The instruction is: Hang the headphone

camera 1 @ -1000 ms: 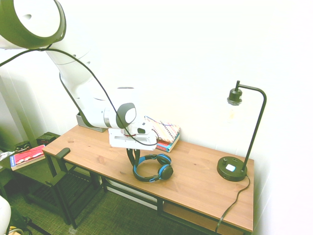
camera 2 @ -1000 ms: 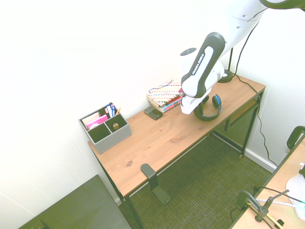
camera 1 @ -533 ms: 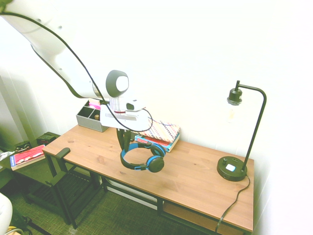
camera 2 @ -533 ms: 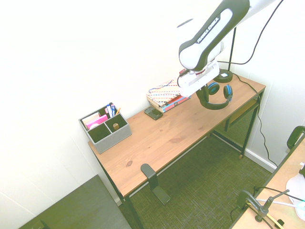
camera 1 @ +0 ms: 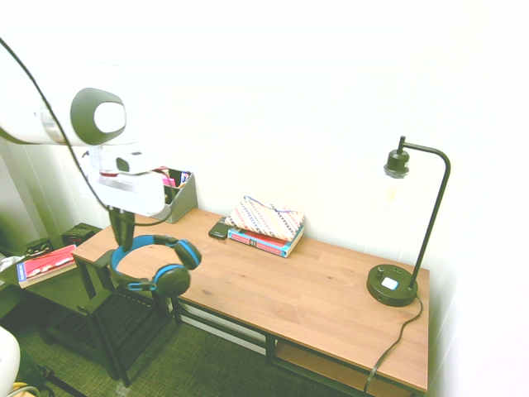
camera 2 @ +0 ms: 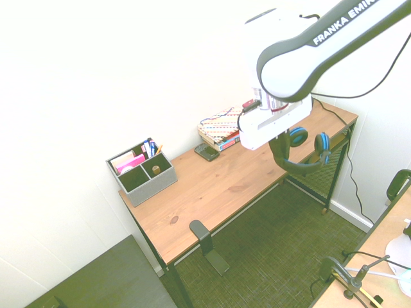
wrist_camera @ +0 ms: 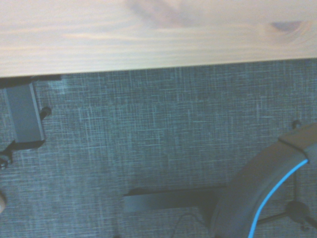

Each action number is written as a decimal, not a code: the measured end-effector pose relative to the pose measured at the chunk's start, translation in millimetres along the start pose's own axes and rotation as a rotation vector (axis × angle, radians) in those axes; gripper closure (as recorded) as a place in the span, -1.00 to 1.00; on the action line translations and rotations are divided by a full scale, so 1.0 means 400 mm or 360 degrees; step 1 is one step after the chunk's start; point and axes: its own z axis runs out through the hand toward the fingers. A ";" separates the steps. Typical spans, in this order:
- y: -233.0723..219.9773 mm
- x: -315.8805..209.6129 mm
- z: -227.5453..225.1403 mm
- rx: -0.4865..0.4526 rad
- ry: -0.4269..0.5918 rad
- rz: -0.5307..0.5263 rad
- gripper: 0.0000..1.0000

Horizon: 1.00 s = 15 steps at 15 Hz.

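Note:
The headphone (camera 1: 155, 263) has a dark headband, bright blue trim and round black ear cups. It hangs in the air with my gripper (camera 1: 124, 233) shut on its headband. In the second exterior view the headphone (camera 2: 303, 151) dangles below the gripper (camera 2: 278, 141), out past the desk's front edge. The wrist view shows a curved stretch of headband (wrist_camera: 262, 191) over green carpet, with the desk edge (wrist_camera: 148, 59) beyond. A black hook (camera 1: 106, 258) sticks out from the desk's front edge; in the second exterior view this hook (camera 2: 200, 232) is bare.
On the wooden desk (camera 1: 331, 298) stand a grey organizer (camera 2: 142, 172) with pens, a stack of books (camera 1: 264, 225), a dark phone (camera 1: 218, 230) and a black lamp (camera 1: 395, 283). A low side shelf with a red book (camera 1: 45, 263) sits at the left.
The headphone lay on the desk beside the books a second ago. The gripper has lifted it and carried it toward the desk's hook end and out past the front edge.

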 end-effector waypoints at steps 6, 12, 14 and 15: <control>-0.105 -0.297 0.133 0.0148 0.0059 -0.0119 1.00; -0.235 -0.409 0.360 0.0193 0.0031 -0.0143 1.00; -0.294 -0.418 0.406 0.0182 0.0074 -0.0174 1.00; -0.325 -0.424 0.426 0.0181 0.0093 -0.0182 1.00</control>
